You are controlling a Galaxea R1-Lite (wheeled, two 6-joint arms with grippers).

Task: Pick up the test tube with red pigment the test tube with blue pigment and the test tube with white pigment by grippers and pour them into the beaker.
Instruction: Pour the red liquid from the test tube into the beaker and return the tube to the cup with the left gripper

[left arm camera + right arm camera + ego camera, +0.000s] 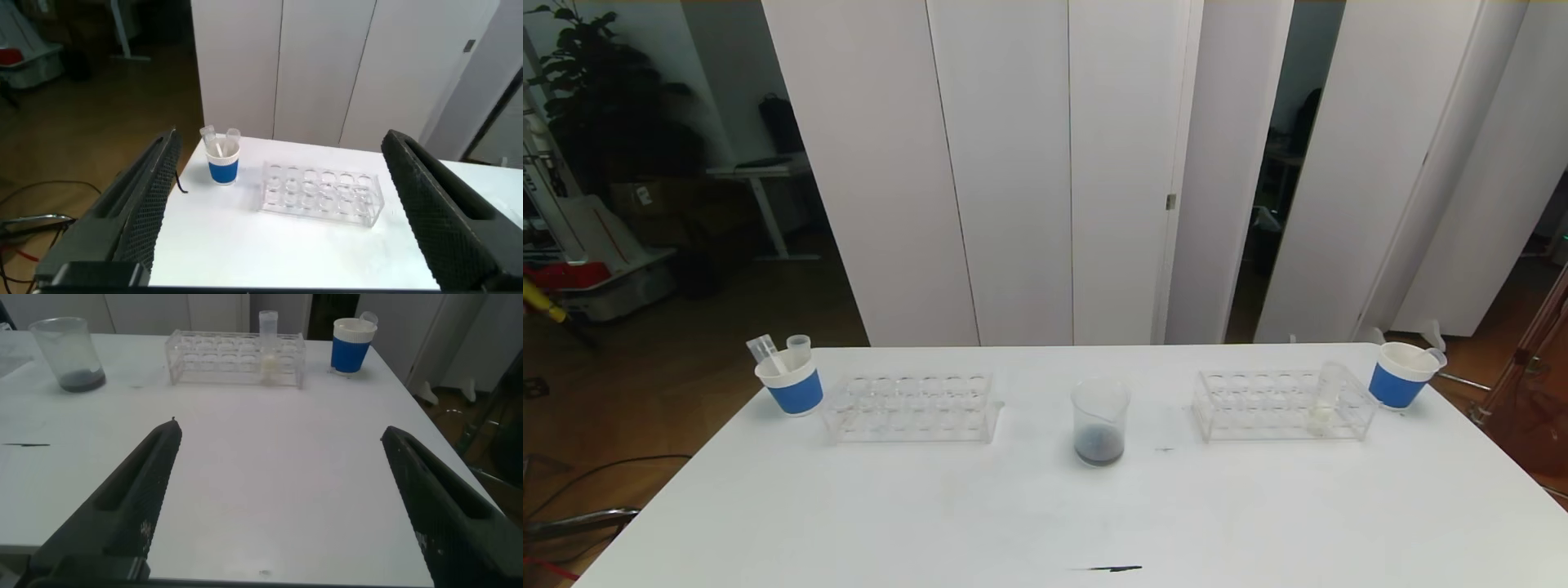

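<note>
The beaker (1100, 425) stands mid-table with dark liquid at its bottom; it also shows in the right wrist view (69, 355). The test tube with white pigment (1327, 400) stands upright in the right clear rack (1282, 404), also seen in the right wrist view (268, 353). No tube with blue or red liquid shows. Neither gripper is in the head view. My left gripper (282, 135) is open and empty, held back from the left rack (321, 193). My right gripper (280, 427) is open and empty above bare table, well short of the right rack (235, 355).
A blue-banded paper cup (791, 380) with two empty tubes stands left of the empty left rack (911, 407). A second cup (1401, 374) stands right of the right rack, near the table's right edge. A small black mark (1107, 568) lies near the front edge.
</note>
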